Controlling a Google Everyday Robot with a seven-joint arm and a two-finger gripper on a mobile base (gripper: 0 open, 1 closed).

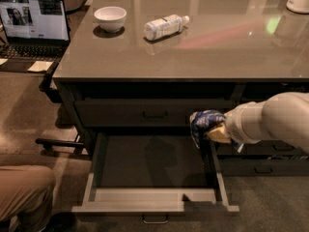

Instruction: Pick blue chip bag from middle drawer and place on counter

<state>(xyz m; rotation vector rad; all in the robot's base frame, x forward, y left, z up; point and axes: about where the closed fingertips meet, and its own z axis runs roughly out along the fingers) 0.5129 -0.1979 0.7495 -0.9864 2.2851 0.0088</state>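
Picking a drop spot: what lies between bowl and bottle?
Bare counter, per the camera view. The claw holds the bag above the drawer, at its right edge.
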